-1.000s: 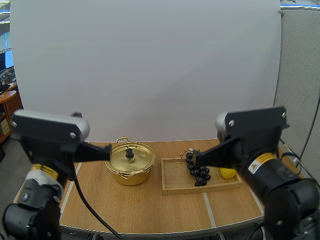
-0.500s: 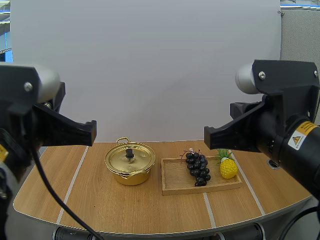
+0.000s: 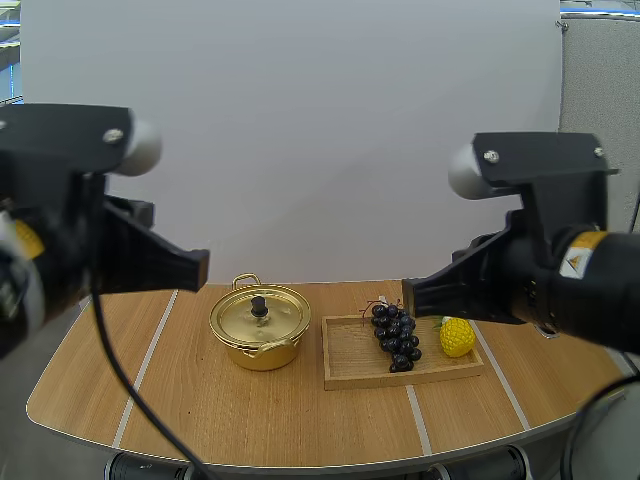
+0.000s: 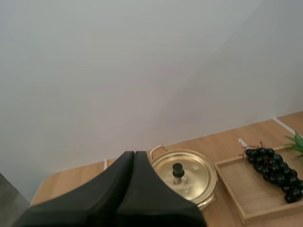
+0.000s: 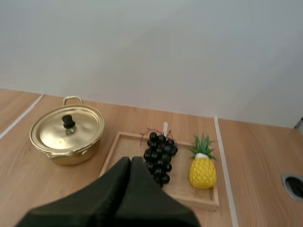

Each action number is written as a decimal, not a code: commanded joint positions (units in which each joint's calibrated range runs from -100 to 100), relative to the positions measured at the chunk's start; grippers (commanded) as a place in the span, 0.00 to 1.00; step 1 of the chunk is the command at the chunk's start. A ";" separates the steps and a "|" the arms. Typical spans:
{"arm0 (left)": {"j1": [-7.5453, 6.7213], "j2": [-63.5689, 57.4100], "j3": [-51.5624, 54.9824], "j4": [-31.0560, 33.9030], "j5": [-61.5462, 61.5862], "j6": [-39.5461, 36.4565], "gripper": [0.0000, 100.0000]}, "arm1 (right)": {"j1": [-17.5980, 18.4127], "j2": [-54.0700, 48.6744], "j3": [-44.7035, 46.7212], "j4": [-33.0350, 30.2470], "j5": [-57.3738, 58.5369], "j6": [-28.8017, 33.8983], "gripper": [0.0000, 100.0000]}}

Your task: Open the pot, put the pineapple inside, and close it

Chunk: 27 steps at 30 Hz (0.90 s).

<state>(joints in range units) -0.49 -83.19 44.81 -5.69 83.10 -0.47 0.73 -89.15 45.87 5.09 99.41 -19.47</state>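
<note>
1. high view: a gold pot [image 3: 260, 342] stands on the wooden table [image 3: 250, 420], left of centre. its lid [image 3: 275, 318] sits flat on it, with a black knob [image 3: 259, 305] at the lid's middle.
2. high view: a wooden tray [image 3: 350, 358] lies just beside the pot, on its right, apart from it. a bunch of dark grapes [image 3: 396, 338] lies across the tray's middle. a yellow pineapple [image 3: 456, 338] with a green crown is at the tray's right end, just beside the grapes.
3. high view: both arms are held up above the table. the left gripper [image 3: 200, 268] is up and to the left of the pot, well apart from it. the right gripper [image 3: 408, 297] has its tip in line with the tray's far edge, above the grapes.
4. left wrist view: the left gripper's fingers lie pressed together as one dark wedge, holding nothing. the tip points toward the pot, whose lid and knob show just beyond it, and the tray and grapes lie farther off to the side.
5. right wrist view: the right gripper's fingers are likewise closed on nothing, forming one dark wedge. the tip points at the tray near the grapes. the pineapple rests on the tray on the side of the grapes away from the pot, touched by neither gripper.
6. task state: the pineapple is on the tray, outside the pot, and the lid is on.
</note>
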 commanded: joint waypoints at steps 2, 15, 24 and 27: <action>0.10 7.36 -0.05 -0.02 0.29 0.15 0.00 | -0.19 5.09 -0.40 -2.93 0.59 1.34 0.00; 0.10 25.21 -0.05 -0.39 -1.84 0.15 0.00 | -0.19 19.32 -0.40 -5.09 0.59 2.81 0.00; 0.10 28.62 -0.05 -0.39 -2.66 -1.68 0.44 | -0.19 20.07 -0.40 -6.55 0.59 2.81 0.49; 0.10 28.62 -0.05 -0.39 -3.04 -0.40 0.81 | -0.19 20.07 -0.40 -7.47 0.59 2.81 1.00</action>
<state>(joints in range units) -0.49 -54.72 44.81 -5.69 81.92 -1.42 0.73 -68.99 45.87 -1.21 100.00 -16.75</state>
